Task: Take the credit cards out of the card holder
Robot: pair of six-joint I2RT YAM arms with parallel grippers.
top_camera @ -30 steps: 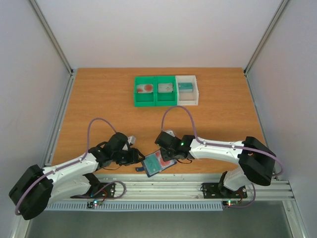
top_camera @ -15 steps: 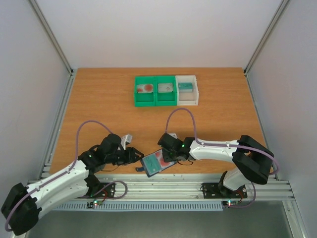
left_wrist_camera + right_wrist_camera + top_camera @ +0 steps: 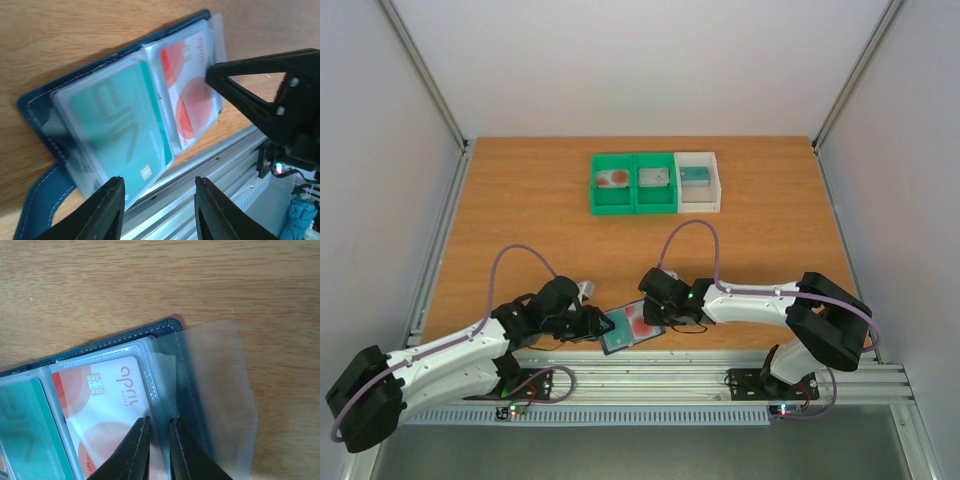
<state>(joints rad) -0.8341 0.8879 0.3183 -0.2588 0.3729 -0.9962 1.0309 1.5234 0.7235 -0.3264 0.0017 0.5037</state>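
The card holder [image 3: 626,331] lies open at the table's front edge, its dark blue border showing in the left wrist view [image 3: 35,105] and the right wrist view [image 3: 120,337]. Its clear sleeves hold the teal card [image 3: 120,135] on the left and the pale card with red blotches [image 3: 107,400] on the right. My right gripper [image 3: 159,440] is shut on the sleeve's edge just right of the pale card. A loose clear flap [image 3: 220,390] lies beyond it. My left gripper [image 3: 160,200] is open, at the holder's teal-card side, holding nothing.
Two green bins [image 3: 615,210] and a white bin [image 3: 698,208] stand in a row at the back middle, each with a card inside. The aluminium rail [image 3: 650,372] runs along the table's front edge, right under the holder's near side.
My left gripper has stayed close to the holder's left side. The holder has turned and shifted slightly left. My right gripper has come down onto the holder.
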